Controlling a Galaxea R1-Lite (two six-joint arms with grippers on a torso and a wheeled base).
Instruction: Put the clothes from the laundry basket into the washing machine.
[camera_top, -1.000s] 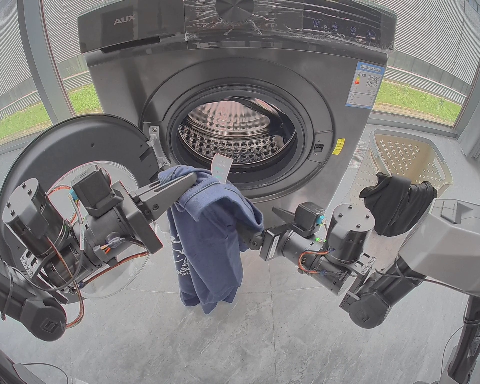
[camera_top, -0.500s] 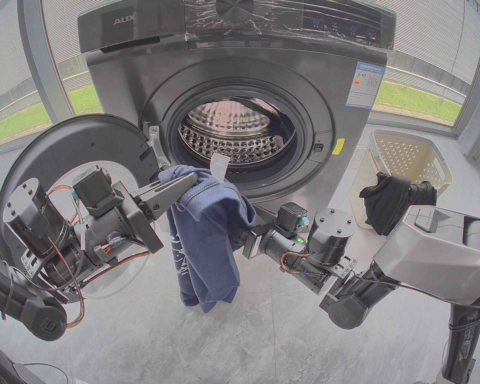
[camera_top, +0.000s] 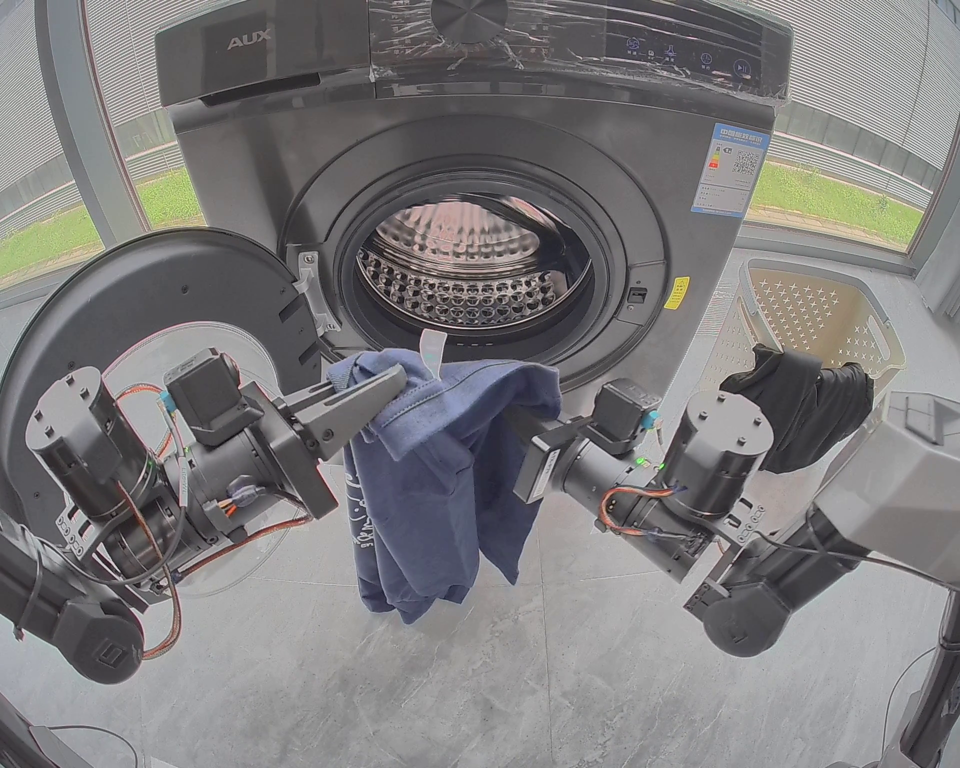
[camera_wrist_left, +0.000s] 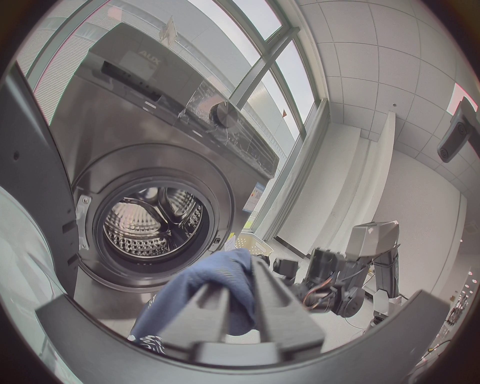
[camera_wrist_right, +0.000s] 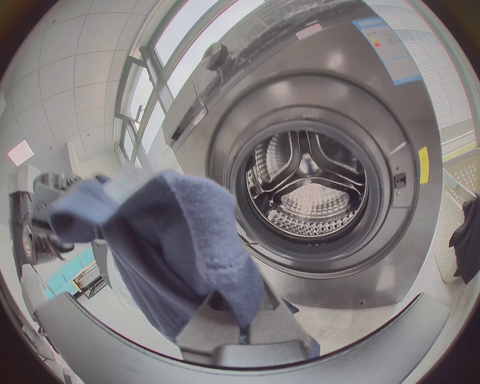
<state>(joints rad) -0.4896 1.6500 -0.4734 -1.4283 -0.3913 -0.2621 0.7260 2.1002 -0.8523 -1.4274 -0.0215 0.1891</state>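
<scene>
A blue garment (camera_top: 440, 470) hangs between my two grippers in front of the open washing machine (camera_top: 480, 130), just below the drum opening (camera_top: 470, 265). My left gripper (camera_top: 385, 385) is opening on its left top edge, and the cloth (camera_wrist_left: 220, 280) bulges between the fingers. My right gripper (camera_top: 520, 415) is shut on the right top edge, the fabric (camera_wrist_right: 190, 240) draped over its fingers. The rest of the garment dangles toward the floor. A beige laundry basket (camera_top: 820, 310) stands right of the machine with a black garment (camera_top: 790, 405) hung over its rim.
The round machine door (camera_top: 150, 300) stands swung open at the left, behind my left arm. The steel drum (camera_wrist_right: 307, 185) holds no clothes. Grey tiled floor (camera_top: 560, 660) lies open below the garment. Windows run behind the machine.
My right gripper has lifted, moved right and shut on its edge of the blue garment, spreading the cloth wider. The left gripper has shifted slightly down with its hold loosening.
</scene>
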